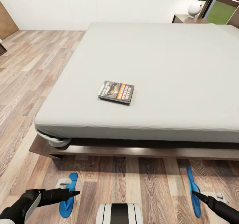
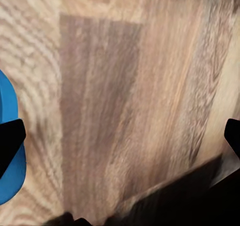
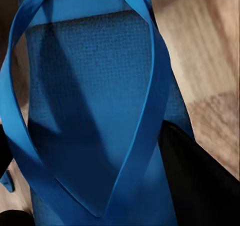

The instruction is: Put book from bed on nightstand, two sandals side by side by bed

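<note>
From the head camera, the book (image 1: 116, 92) lies flat on the bed (image 1: 172, 68), near the edge facing the robot. A nightstand (image 1: 184, 18) stands at the far corner, carrying a white lamp (image 1: 195, 8). The left sandal (image 1: 68, 195) lies on the floor; the right sandal (image 1: 193, 191), well apart from it, is tilted up off the floor. The left gripper (image 1: 73, 193) hovers over the left sandal; the right gripper (image 1: 196, 194) sits at the right sandal. In the left wrist view, the fingers (image 2: 10, 143) stand wide apart over the planks, the sandal (image 2: 9, 151) beside one finger. In the right wrist view, the sandal (image 3: 95, 116) and its straps (image 3: 150, 85) lie directly beneath the camera, a dark finger (image 3: 200, 181) against its edge; whether the pincer grips it, I cannot tell.
</note>
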